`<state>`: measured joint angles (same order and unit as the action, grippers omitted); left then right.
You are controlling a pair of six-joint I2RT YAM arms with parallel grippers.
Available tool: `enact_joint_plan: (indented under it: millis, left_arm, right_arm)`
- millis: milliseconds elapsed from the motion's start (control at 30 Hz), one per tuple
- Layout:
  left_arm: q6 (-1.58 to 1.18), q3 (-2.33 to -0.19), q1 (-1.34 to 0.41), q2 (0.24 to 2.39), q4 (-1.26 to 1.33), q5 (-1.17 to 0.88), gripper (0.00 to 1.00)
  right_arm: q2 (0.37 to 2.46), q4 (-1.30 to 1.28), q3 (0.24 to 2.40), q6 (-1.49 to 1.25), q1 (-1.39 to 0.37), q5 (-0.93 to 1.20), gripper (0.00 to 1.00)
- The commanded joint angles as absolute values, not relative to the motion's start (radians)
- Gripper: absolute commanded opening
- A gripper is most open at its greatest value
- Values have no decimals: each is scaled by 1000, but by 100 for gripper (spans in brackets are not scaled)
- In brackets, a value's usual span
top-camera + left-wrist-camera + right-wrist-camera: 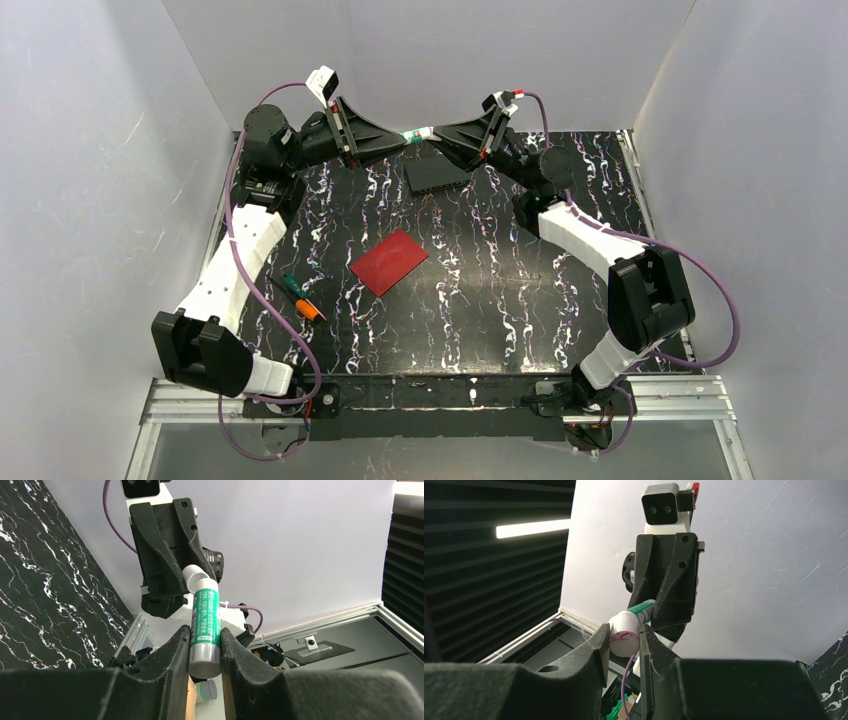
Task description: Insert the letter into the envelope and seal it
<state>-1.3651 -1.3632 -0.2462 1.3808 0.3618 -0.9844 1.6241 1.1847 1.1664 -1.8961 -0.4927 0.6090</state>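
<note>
A green glue stick hangs in the air above the table's back edge, held from both ends. My left gripper is shut on its green body near the silver base. My right gripper is shut on its white cap, which is smeared with red. In the top view the left gripper and right gripper face each other tip to tip. The dark red envelope lies flat at the table's middle, well in front of both grippers. The letter is out of view.
A dark ribbed rectangular block lies on the black marbled table just below the grippers. A green and orange screwdriver lies left of the envelope, near the left arm. White walls close in the back and both sides.
</note>
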Motion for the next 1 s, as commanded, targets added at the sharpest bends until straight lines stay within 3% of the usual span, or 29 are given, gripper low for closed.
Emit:
enact_joint_plan:
  millis: [0, 333, 967]
  left_arm:
    - [-1363, -1376, -251, 1372, 390, -1004, 0]
    - [-1362, -1404, -252, 1394, 394, -1017, 0]
    - [-1189, -1391, -253, 1423, 390, -1155, 0]
  right_arm:
    - [1596, 1250, 1224, -1890, -500, 609, 11]
    - [1585, 1262, 1229, -1885, -504, 632, 10]
    - [1566, 831, 1322, -1545, -503, 832, 7]
